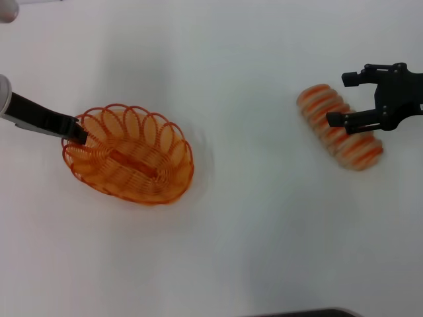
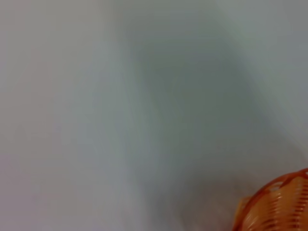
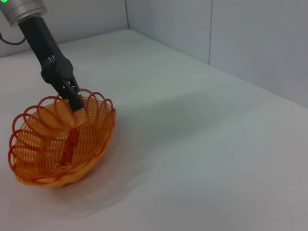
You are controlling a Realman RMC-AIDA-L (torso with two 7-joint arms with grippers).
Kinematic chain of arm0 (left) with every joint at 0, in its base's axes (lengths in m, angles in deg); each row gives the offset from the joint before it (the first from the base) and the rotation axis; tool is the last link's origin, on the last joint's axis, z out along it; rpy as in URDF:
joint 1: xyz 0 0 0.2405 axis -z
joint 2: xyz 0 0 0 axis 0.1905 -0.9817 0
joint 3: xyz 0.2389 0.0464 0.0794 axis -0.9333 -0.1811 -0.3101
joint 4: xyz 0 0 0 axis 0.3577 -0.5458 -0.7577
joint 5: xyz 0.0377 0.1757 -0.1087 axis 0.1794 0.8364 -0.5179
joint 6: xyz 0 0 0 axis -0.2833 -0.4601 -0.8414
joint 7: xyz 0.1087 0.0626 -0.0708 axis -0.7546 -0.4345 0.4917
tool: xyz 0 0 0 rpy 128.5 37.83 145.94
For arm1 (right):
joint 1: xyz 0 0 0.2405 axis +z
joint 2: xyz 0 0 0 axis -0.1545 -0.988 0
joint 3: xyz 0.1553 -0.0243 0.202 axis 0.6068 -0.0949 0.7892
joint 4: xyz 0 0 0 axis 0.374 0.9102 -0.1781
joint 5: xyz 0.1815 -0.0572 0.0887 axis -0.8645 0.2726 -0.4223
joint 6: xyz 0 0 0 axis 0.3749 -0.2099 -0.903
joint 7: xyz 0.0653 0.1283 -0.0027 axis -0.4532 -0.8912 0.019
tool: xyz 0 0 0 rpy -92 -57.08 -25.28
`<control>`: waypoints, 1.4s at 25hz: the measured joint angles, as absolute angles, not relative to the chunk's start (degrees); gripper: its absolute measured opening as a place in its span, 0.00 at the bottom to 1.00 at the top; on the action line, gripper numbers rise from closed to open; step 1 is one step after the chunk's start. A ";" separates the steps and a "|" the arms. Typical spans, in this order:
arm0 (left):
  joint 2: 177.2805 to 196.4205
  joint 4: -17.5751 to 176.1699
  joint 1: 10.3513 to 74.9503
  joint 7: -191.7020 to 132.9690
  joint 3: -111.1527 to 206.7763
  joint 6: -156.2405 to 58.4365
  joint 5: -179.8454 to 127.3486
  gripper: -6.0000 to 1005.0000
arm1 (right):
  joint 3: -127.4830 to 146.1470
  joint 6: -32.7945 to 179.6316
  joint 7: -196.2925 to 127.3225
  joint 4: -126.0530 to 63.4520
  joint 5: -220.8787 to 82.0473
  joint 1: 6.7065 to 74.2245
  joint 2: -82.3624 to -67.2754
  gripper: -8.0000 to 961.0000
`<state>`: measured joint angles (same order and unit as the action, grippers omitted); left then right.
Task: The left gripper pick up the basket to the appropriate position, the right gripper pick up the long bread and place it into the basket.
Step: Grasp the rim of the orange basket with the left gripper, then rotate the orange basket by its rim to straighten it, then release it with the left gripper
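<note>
The orange wire basket (image 1: pixel 132 158) sits on the left part of the white table. My left gripper (image 1: pixel 80 132) is shut on the basket's looped rim at its left end. The right wrist view shows this too, with the left gripper (image 3: pixel 73 96) on the rim of the basket (image 3: pixel 57 144). A bit of the basket (image 2: pixel 281 202) shows in the left wrist view. The basket is empty. The long striped bread (image 1: pixel 350 142) lies on the table at the right. My right gripper (image 1: pixel 338 99) is open just over the bread's middle, with one finger (image 1: pixel 344 119) across it.
The white table (image 1: pixel 251 218) lies between the basket and the bread. Grey walls (image 3: pixel 250 38) close off the table's far side in the right wrist view. A dark edge (image 1: pixel 304 312) shows at the bottom of the head view.
</note>
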<state>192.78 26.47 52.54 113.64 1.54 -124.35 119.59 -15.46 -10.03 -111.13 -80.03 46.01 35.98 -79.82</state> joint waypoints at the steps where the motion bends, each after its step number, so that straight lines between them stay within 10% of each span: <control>1: 192.78 26.42 52.66 114.49 1.58 -124.67 119.49 0.14 | -15.27 -10.05 -111.13 -80.03 45.98 36.01 -79.80 0.97; 35: 196.39 31.14 48.20 129.54 1.05 -109.95 103.38 0.10 | -5.24 -4.97 -110.78 -79.81 36.39 34.62 -80.26 0.97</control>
<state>196.39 31.14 48.20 129.54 1.05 -109.95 103.38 -5.24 -4.97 -110.78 -79.81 36.39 34.62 -80.26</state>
